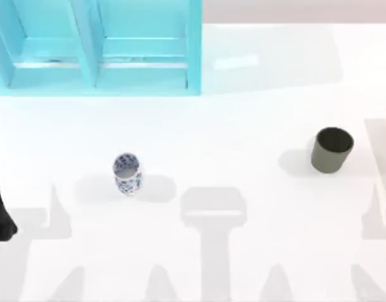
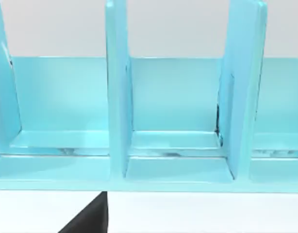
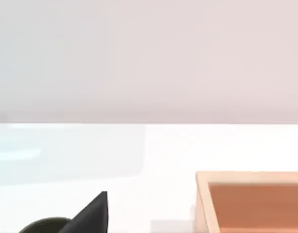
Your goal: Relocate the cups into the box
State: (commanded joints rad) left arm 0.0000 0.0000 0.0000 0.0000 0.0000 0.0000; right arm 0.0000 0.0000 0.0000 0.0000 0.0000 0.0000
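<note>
At the table's left edge the left arm (image 1: 1,207) is parked, well apart from the patterned cup (image 1: 127,173), which stands upright left of centre below the blue rack (image 1: 95,47); whether its gripper is parted or closed cannot be told. The olive cup (image 1: 332,150) stands upright far right, untouched. An orange box (image 3: 251,201) is seen from the right wrist, where the right gripper's state cannot be told either, so both cups are judged yet to be moved.

The blue rack (image 1: 99,47) is cut off at the top view's upper edge; the wooden box (image 3: 251,201) is cropped in the right wrist view.
</note>
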